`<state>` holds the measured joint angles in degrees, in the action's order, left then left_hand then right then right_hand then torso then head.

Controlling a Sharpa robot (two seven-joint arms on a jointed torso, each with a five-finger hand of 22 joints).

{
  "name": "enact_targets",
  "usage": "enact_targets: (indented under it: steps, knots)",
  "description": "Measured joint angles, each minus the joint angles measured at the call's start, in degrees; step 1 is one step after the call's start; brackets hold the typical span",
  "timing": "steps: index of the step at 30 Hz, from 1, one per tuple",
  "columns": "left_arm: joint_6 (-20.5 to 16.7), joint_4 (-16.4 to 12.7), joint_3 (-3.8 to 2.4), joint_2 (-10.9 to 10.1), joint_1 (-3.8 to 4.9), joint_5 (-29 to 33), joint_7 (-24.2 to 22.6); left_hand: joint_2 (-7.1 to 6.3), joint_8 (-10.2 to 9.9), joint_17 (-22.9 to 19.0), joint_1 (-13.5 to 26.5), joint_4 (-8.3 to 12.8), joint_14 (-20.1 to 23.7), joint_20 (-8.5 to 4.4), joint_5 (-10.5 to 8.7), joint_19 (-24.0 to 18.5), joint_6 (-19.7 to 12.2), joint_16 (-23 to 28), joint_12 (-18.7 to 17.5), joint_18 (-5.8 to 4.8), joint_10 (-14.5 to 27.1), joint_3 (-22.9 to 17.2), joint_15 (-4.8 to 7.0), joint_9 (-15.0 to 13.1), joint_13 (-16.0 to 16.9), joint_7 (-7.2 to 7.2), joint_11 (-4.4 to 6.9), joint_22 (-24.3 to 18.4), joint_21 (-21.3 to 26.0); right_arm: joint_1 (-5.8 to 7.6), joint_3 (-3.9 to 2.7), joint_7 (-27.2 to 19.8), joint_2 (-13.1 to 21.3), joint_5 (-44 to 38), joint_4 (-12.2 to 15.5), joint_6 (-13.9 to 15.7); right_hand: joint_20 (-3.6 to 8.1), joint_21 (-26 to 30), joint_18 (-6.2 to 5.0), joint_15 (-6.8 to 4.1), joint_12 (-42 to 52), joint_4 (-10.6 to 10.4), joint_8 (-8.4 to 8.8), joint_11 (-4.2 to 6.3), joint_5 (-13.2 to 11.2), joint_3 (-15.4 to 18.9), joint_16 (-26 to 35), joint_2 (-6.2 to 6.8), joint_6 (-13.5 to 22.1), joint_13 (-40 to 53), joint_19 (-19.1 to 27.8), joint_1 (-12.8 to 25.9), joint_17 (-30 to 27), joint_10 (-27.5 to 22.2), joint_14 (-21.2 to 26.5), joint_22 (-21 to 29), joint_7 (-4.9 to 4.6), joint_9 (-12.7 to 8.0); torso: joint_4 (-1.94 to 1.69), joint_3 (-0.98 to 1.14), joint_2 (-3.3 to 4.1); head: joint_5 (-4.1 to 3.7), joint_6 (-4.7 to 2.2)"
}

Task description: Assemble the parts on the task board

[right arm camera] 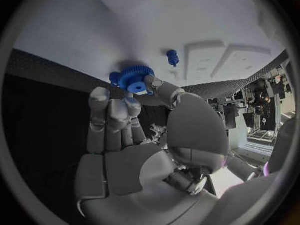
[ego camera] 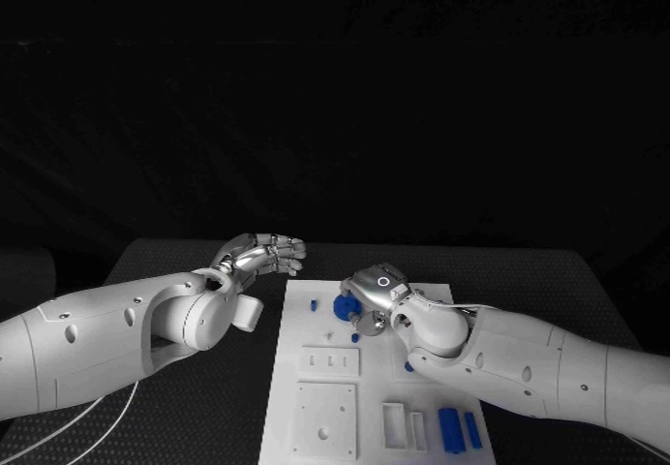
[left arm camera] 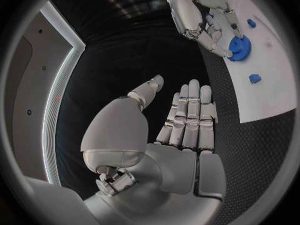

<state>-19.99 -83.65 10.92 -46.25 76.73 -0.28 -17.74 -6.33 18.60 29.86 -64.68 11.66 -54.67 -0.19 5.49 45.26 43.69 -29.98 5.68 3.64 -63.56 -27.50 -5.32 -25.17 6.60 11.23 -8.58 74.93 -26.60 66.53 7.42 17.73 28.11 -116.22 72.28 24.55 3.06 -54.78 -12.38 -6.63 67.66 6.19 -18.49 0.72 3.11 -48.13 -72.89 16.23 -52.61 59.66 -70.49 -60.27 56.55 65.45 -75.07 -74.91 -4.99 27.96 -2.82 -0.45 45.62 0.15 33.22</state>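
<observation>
A black table with a finely dotted surface stretches out on every side beneath the white task board.

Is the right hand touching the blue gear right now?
Touching. In the right wrist view the right hand has its fingertips against the blue gear on the task board.

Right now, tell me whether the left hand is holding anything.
Empty. The left hand hangs open beside the task board, fingers straight; the blue gear is in the right hand.
</observation>
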Motion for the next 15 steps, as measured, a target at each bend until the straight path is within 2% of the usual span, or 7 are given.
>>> enact_targets:
  steps: [1, 7, 11, 15]
  knots:
    - [0.0, 0.0, 0.0, 0.0, 0.0, 0.0, 0.0, 0.0, 0.0, 0.0, 0.0, 0.0, 0.0, 0.0, 0.0, 0.0, 0.0, 0.0, -0.2, 0.02, 0.0, 0.0, 0.0, 0.0, 0.0, 0.0, 0.0, 0.0, 0.0, 0.0, 0.01, 0.0, -0.1, 0.0, 0.0, 0.0, 0.02, 0.0, 0.0, 0.0, 0.0, 0.3, 0.36, -0.01, 0.0, 0.2, 0.0, 0.24, -0.4, 0.0, 0.0, 0.2, 0.0, 0.0, 0.0, 0.0, 0.42, -0.1, -0.01, 0.0, 0.01, 0.03, 0.01]
    - [0.0, 0.0, 0.0, 0.0, 0.0, 0.0, 0.0, 0.0, 0.0, 0.0, 0.0, 0.0, 0.0, 0.0, 0.0, 0.0, 0.0, 0.0, -0.2, 0.1, 0.0, 0.0, 0.0, 0.0, 0.0, 0.0, 0.0, 0.0, 0.0, 0.0, 0.04, -0.1, -0.2, 0.3, -0.3, 0.0, 0.2, 0.0, 0.0, 0.43, -0.2, 1.1, 1.64, -0.7, 0.0, 0.8, 0.3, 0.22, -0.5, -0.1, 0.4, 0.2, 0.0, -0.2, 0.2, 0.0, 0.46, -1.0, -0.01, -0.03, 0.01, 0.05, 0.07]
    - [0.0, 0.0, 0.0, 0.0, 0.0, 0.0, 0.0, 0.0, 0.0, 0.0, 0.0, 0.0, 0.0, 0.0, 0.0, 0.0, 0.0, 0.0, -0.2, 0.1, 0.0, 0.0, 0.0, 0.0, 0.0, 0.0, 0.0, 0.0, 0.0, 0.0, 0.04, -0.1, -0.2, 0.5, -0.3, 0.0, 0.12, 0.0, 0.01, 0.83, -0.2, 1.7, 2.44, -0.96, 0.0, 1.1, 0.3, 0.44, 0.6, -0.1, 0.5, 0.4, 0.1, -0.4, 0.2, 0.0, -0.65, -1.3, -0.01, -0.04, 0.01, 0.14, 0.08]
    - [0.0, 0.0, 0.0, 0.0, 0.0, 0.0, 0.0, 0.0, 0.0, 0.0, 0.0, 0.2, 0.0, 0.0, 0.0, 0.0, 0.0, 0.0, -0.2, 0.06, 0.0, -0.2, 0.0, 0.0, 0.0, 0.0, 0.0, 0.0, 0.0, 0.02, 0.04, -0.2, -0.3, 0.9, -0.4, -0.2, 0.11, 0.0, 0.01, 0.83, -0.2, 2.1, 3.06, -1.09, 0.0, 1.1, 0.6, 0.44, 1.2, -0.1, 0.5, 0.4, 0.1, -0.5, 0.2, 0.0, -1.2, -1.6, 0.01, -0.05, 0.01, 0.16, 0.08]
